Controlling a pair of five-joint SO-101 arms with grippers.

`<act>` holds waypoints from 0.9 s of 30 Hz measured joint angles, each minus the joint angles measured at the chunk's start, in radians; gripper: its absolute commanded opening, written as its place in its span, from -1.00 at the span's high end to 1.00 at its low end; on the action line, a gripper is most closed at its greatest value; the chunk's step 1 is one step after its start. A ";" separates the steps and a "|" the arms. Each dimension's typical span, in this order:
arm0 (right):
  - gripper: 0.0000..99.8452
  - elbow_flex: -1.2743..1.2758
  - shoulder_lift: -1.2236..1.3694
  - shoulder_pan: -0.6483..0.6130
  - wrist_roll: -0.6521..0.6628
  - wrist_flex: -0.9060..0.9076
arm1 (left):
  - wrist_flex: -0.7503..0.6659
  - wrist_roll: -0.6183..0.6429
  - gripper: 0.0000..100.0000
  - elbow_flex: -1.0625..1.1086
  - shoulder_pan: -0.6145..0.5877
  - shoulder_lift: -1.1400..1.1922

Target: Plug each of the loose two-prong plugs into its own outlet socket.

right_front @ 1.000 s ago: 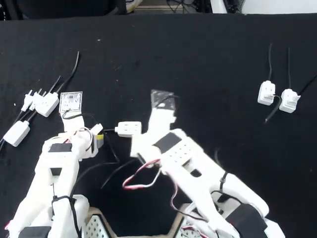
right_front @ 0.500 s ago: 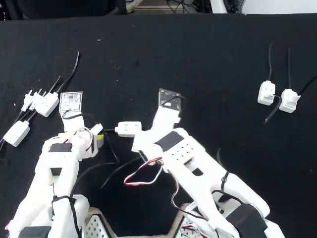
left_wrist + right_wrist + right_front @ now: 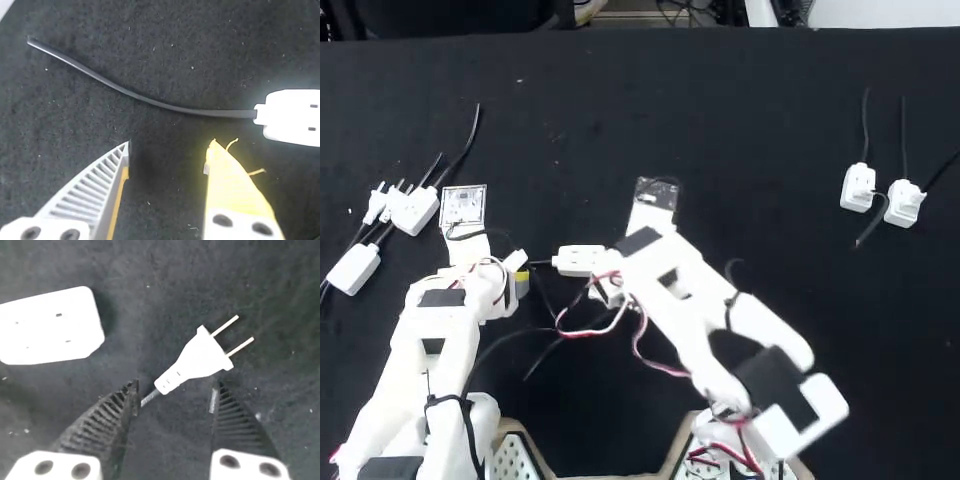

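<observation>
2-prong plug [image 3: 197,360] lies between the spread right fingers [image 3: 107,415], prongs pointing away

white two-prong plug [image 3: 197,360] lying flat, unplugged, prongs pointing away from white outlet socket [image 3: 50,325] nearby

On my black table [image 3: 720,100] I see a centre socket [image 3: 578,260], a loose plug [image 3: 197,362] near it, left-hand sockets [image 3: 415,210], and corded white blocks [image 3: 858,188] at the right.
</observation>
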 measured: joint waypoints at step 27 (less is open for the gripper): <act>0.97 -0.150 0.049 0.354 0.267 0.086 | 0.000 0.000 0.52 0.000 0.000 0.000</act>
